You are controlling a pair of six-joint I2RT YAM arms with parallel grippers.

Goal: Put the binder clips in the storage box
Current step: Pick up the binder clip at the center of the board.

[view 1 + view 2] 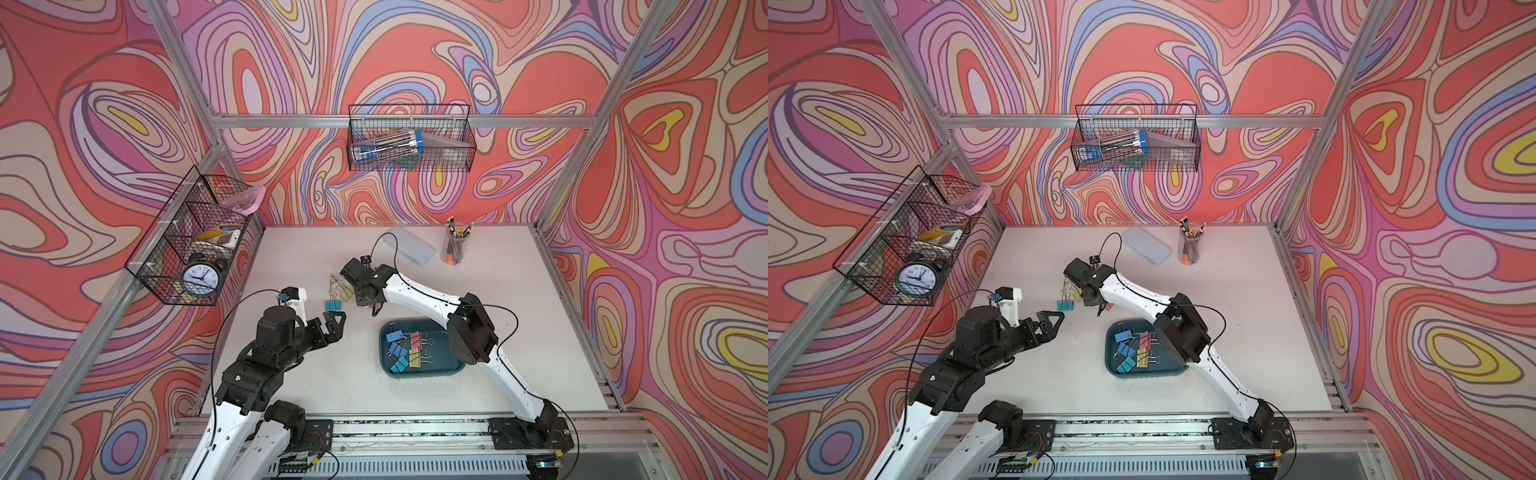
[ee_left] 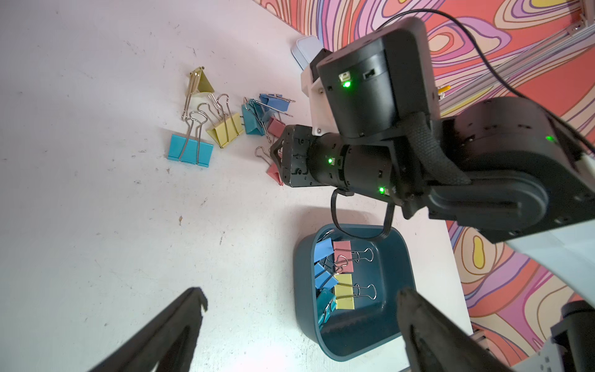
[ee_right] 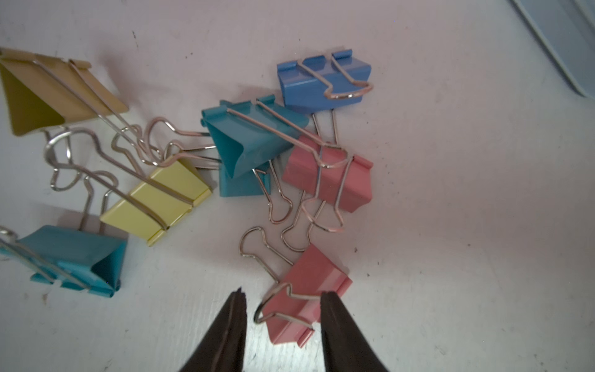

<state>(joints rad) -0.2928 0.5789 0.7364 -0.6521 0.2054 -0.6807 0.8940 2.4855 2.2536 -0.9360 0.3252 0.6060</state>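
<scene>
Binder clips (image 3: pixel 249 141): a loose bunch in teal, yellow, blue and pink, tangled by their wire handles on the white table (image 1: pixel 291 374).
In the storage box (image 1: pixel 432 371): more clips in blue, pink, yellow and teal, lying flat on the floor of the dark teal tray. It sits on the table, partly under the right arm's elbow and nearer the arms' bases than the loose bunch.
Writing: black numerals round the white dial of the alarm clock (image 1: pixel 199 277), which stands in a wire basket (image 1: pixel 166 249) on the left side frame.
Right gripper (image 3: pixel 284 293): low at the edge of the bunch, fingers partly spread with one on each side of a pink clip (image 3: pixel 309 273). One finger overlaps its wire handle and the other stands clear — the clip rests on the table.
Left gripper (image 1: pixel 336 326): fingers spread wide with nothing between them, hanging above the table near a teal clip (image 1: pixel 333 305).
Far edge: a pale flat case (image 1: pixel 411 245) and a cup of pencils (image 1: pixel 456 249) — well apart from the clips.
</scene>
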